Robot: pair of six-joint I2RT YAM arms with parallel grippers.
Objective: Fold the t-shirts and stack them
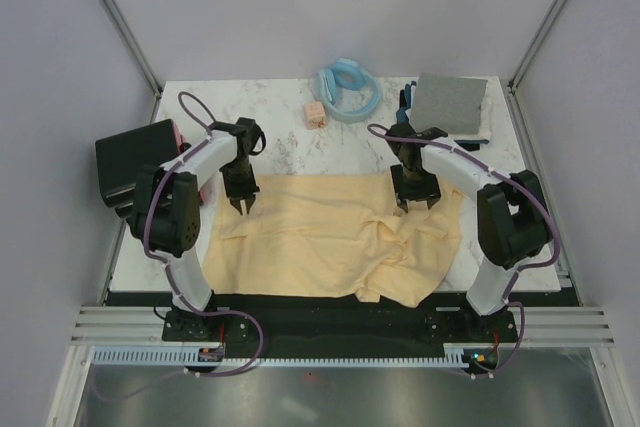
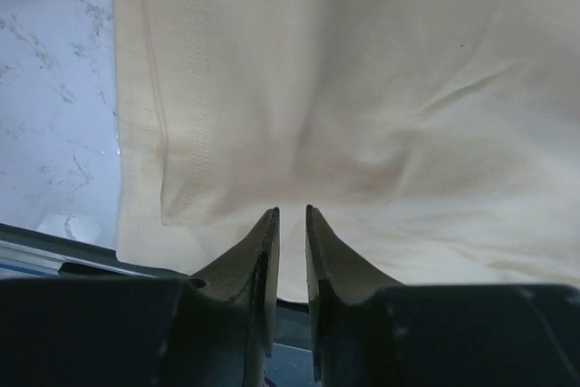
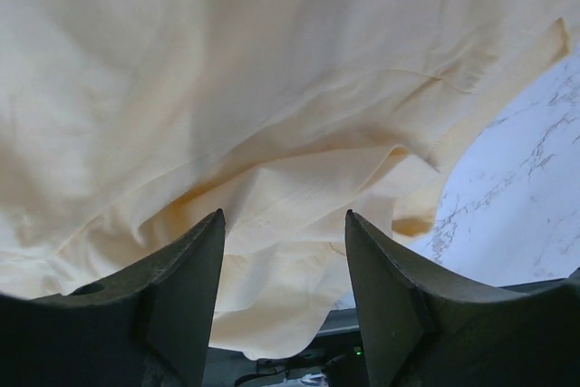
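A large pale yellow-cream t-shirt lies spread and rumpled across the near half of the marble table. My left gripper is at the shirt's far left edge. In the left wrist view its jaws are almost closed, and creases in the cloth run into the tips. My right gripper is over the shirt's far right part. Its jaws are wide open above bunched folds. A folded grey t-shirt lies at the back right, with dark blue cloth showing at its edge.
A light blue ring-shaped thing and a small pink block sit at the back centre. A black box with a pink-red side stands at the table's left edge. Bare marble shows beside the shirt in both wrist views.
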